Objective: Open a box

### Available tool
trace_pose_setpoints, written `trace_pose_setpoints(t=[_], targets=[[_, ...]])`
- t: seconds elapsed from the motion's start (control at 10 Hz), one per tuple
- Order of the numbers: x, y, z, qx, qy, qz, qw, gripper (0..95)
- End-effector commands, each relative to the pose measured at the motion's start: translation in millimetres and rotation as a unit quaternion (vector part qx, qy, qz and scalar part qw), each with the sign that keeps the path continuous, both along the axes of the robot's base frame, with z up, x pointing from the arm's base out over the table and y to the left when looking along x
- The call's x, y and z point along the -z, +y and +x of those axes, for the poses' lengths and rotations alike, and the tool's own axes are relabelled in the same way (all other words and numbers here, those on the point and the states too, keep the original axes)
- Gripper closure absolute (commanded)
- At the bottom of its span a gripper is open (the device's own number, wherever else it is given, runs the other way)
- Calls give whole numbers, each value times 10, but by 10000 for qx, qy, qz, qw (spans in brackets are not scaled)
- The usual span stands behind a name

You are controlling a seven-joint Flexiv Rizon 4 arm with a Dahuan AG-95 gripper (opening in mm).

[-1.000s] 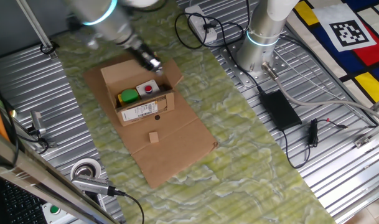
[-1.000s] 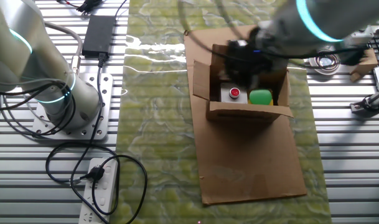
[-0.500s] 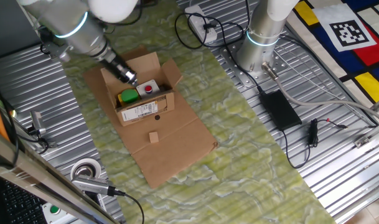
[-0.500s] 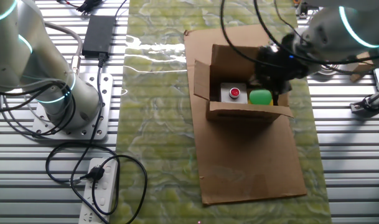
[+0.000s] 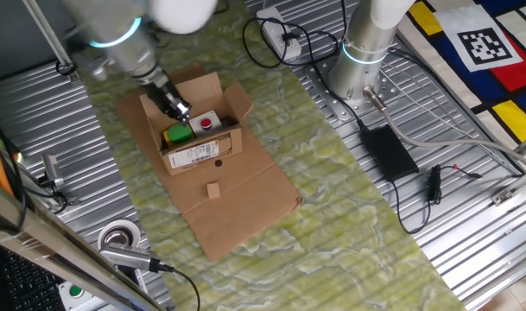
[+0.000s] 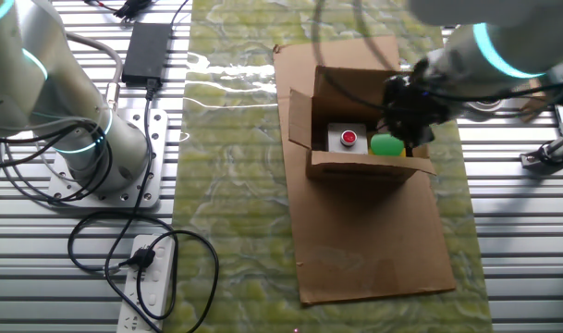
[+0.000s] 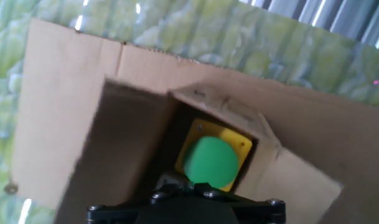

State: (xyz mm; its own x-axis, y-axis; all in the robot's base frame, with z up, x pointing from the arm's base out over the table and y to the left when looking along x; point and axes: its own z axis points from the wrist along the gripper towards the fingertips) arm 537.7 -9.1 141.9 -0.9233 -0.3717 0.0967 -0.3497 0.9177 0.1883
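Observation:
The box point(image 5: 198, 154) is a small brown carton with a white barcode label, standing on a flat cardboard sheet point(image 5: 237, 207). Its top flaps stand open. Inside sit a green round button point(image 5: 178, 134) on a yellow base and a white unit with a red button point(image 5: 205, 123). My gripper point(image 5: 178, 111) hangs over the box's opening, just above the green button, with its fingers together and nothing between them. In the other fixed view the gripper point(image 6: 406, 125) is over the green button point(image 6: 386, 144). In the hand view the gripper point(image 7: 184, 185) is just above the green button point(image 7: 210, 160).
The robot base point(image 5: 362, 60) and a power strip point(image 5: 275, 30) stand at the back. A black adapter point(image 5: 388, 151) with cables lies to the right. A tape roll point(image 5: 118, 236) lies at the front left. A small cardboard scrap point(image 5: 213, 191) lies on the sheet.
My gripper has moved from the box's back right flap across to its left side, over the green button. In the last half second it has barely shifted.

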Motion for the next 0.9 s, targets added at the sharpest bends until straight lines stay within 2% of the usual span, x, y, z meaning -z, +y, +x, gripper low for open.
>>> trace_pose_setpoints(t=[0.1, 0.3, 0.5, 0.9], targets=[[137, 7, 33, 168, -247, -21, 9996, 950], [223, 12, 60, 213, -462, -51, 9987, 950], [256, 19, 115, 189, -603, -63, 9980, 950], [223, 28, 229, 156, -663, -92, 9976, 950]])
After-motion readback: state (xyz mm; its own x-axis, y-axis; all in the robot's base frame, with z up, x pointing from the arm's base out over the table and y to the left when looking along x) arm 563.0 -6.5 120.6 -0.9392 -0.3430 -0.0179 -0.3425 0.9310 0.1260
